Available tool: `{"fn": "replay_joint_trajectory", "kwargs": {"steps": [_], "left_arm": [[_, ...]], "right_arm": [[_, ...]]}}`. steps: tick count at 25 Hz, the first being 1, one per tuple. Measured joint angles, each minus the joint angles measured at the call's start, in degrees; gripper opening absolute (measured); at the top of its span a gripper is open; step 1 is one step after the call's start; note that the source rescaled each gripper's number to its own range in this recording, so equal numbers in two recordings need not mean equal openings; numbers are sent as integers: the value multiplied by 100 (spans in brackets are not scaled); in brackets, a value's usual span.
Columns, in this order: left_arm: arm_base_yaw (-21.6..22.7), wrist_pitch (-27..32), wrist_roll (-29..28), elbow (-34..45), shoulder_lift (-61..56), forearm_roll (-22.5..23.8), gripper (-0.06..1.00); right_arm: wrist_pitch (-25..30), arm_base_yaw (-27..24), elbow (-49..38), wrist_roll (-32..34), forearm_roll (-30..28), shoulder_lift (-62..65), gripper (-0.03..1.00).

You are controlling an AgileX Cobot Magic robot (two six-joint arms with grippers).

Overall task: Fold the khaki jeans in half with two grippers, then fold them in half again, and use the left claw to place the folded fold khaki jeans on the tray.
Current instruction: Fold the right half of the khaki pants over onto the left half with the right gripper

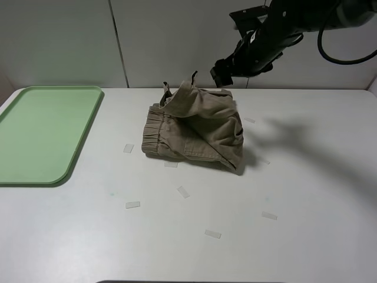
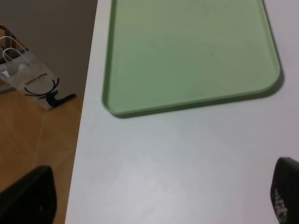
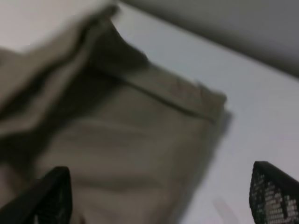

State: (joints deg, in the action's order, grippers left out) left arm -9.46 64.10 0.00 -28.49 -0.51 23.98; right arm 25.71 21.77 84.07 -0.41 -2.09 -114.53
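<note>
From the high camera, the jeans (image 1: pixel 197 132) lie in a loose, uneven bundle just above the middle of the frame. The gathered waistband faces left, and one flap stands up at the top edge of the bundle. The tray (image 1: pixel 82 138) lies flat at the left edge of the frame, well apart from the jeans, with nothing on it. The right gripper (image 1: pixel 222 73) hangs in the upper right of the frame, just over the top right corner of the bundle. Whether it touches the cloth cannot be told from here. Small pale tape strips (image 1: pixel 184 191) are scattered on the white table (image 1: pixel 294 194) around and below the jeans.

In the left wrist view, the left claw (image 2: pixel 156 193) stands wide open, its two dark fingertips (image 2: pixel 28 196) far apart, and it has hold of nothing. Only bare table shows between them. The tray (image 2: pixel 187 51) lies ahead of the claw, near the table's edge. Past that edge a white paper bag (image 2: pixel 32 79) stands on a wooden floor (image 2: pixel 28 140).

In the right wrist view, which is blurred, the right gripper (image 3: pixel 161 196) is also spread wide, with nothing clamped. The jeans (image 3: pixel 126 135) fill most of the view under and ahead of it, one hemmed edge lying against the table (image 3: pixel 252 102).
</note>
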Motion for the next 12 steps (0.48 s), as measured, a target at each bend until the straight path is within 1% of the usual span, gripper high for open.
{"fn": "replay_joint_trajectory", "kwargs": {"steps": [5,8,12], "left_arm": [[0,0,0,0,0,0,91],[0,9,0,0,0,0,91],[0,20,0,0,0,0,91]], "right_arm": [[96,106,-180,98,53,-234,83],[161,328,-239,115,209,-320,83],[120,760,-239,121,609,-319,83]]}}
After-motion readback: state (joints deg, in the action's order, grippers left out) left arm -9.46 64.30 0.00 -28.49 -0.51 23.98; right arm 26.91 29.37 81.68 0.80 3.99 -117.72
